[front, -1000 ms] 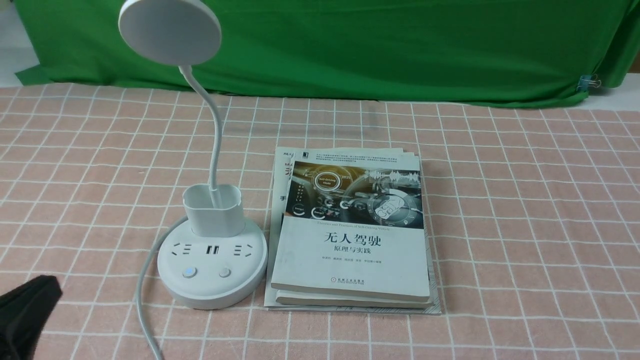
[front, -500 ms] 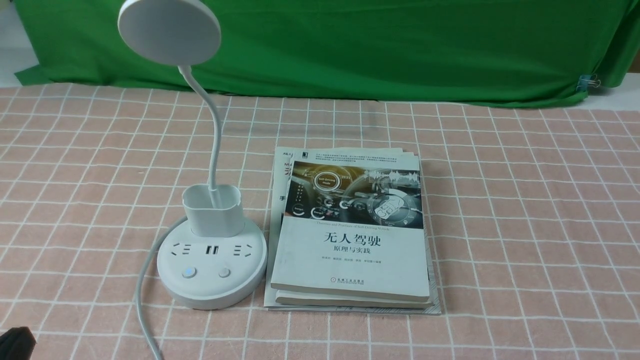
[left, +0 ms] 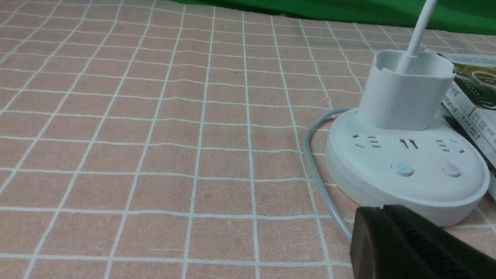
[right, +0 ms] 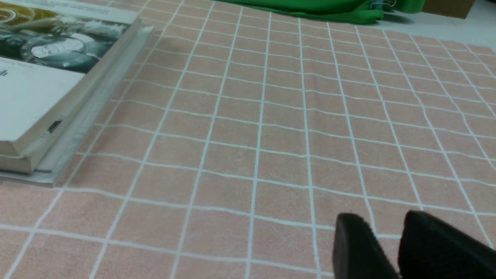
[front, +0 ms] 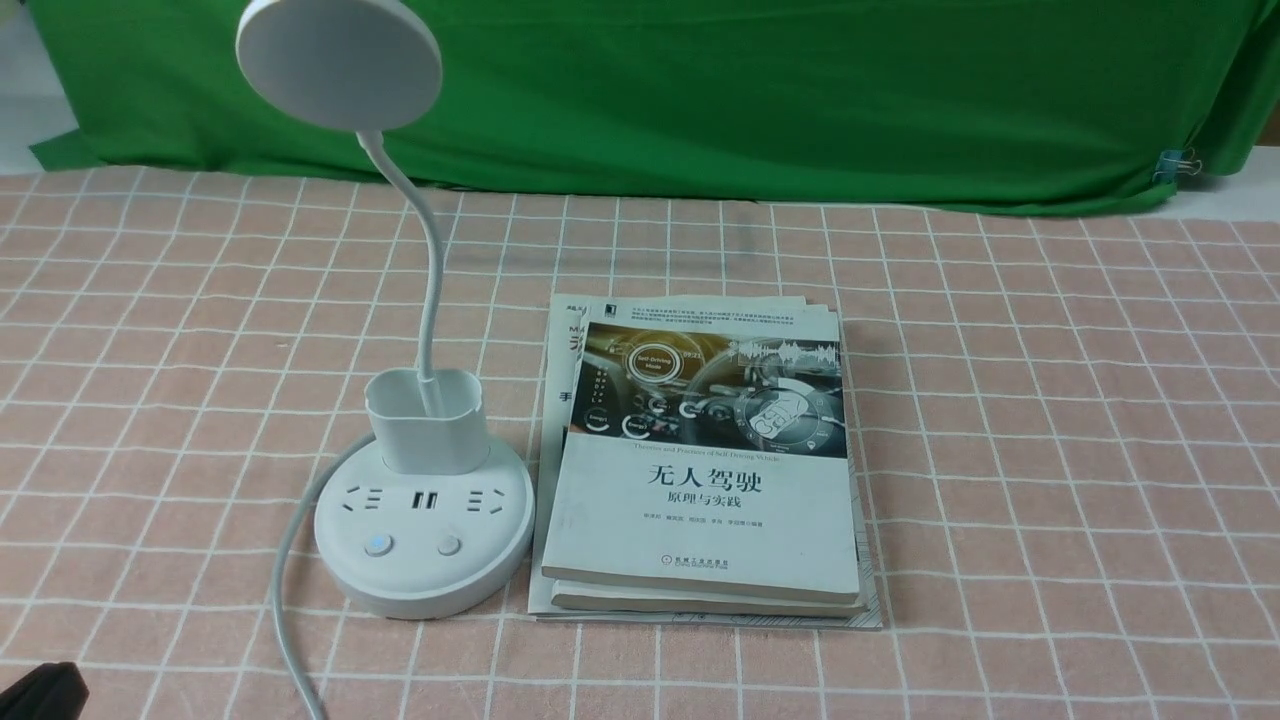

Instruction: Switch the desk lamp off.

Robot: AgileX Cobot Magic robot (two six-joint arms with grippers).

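Change: the left gripper (front: 40, 692) has drawn back to the extreme lower-left corner of the front view. One second ago it showed larger and higher.
Left gripper state: closed, holding nothing. The left wrist view shows only one dark ribbed mass at lower right, near the base rim.
Right gripper (right: 387, 236): jaws narrowly parted, holding nothing, over bare checked cloth (right: 248, 128).
Desk lamp (front: 425, 545): left of centre in the front view, upright, just beside the book stack (front: 700, 470); unmoved.
Buttons: the left button (front: 378, 545) glows blue as before; the right button (front: 449, 545) is unlit.
Lamp head (front: 338, 62): upper left, emitting face hidden.
Meaning: the withdrawal suggests pressing is over, but switch-off cannot be confirmed.
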